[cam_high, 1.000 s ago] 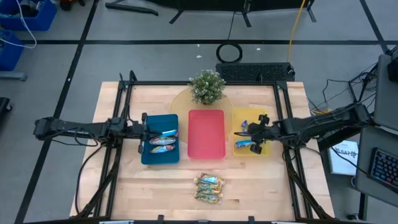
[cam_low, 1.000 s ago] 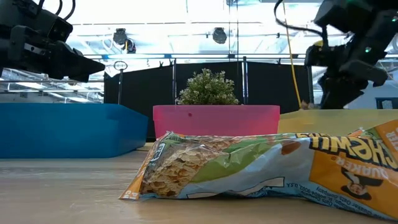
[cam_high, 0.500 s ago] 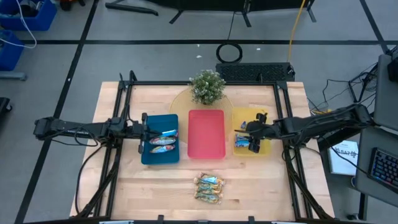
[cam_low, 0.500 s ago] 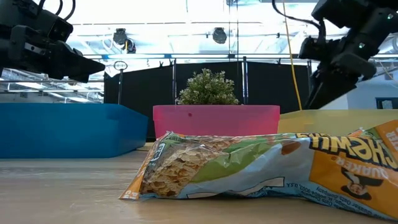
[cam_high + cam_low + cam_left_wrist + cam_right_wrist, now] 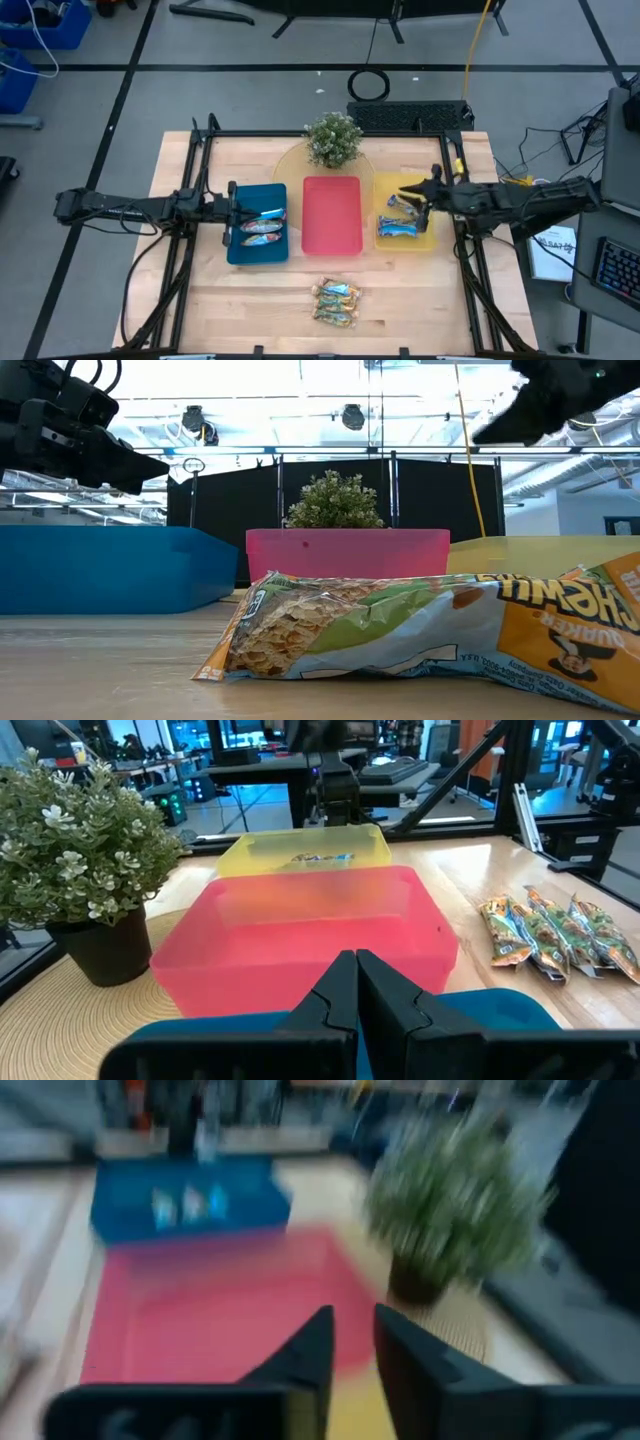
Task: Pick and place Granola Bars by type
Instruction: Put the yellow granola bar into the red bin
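Four tan-and-teal granola bars (image 5: 335,303) lie flat on the table near its front edge; one fills the low view (image 5: 420,630). Three bars (image 5: 261,227) lie in the blue tray (image 5: 245,252), three blue bars (image 5: 398,217) in the yellow tray (image 5: 432,235). The red tray (image 5: 331,215) between them holds nothing. My left gripper (image 5: 232,213) hovers shut over the blue tray's left rim (image 5: 355,990). My right gripper (image 5: 420,192) is raised over the yellow tray's far right part, narrowly open with nothing between its fingers (image 5: 352,1342).
A potted plant (image 5: 333,140) on a round mat stands behind the red tray. The three trays sit side by side mid-table. A black frame (image 5: 195,190) runs along both table sides. Bare wood lies on either side of the loose bars.
My right gripper dipped over the yellow tray's near part, then rose and drew back toward the table's right and far side. The three blue bars in the yellow tray now lie uncovered. My left arm has kept still.
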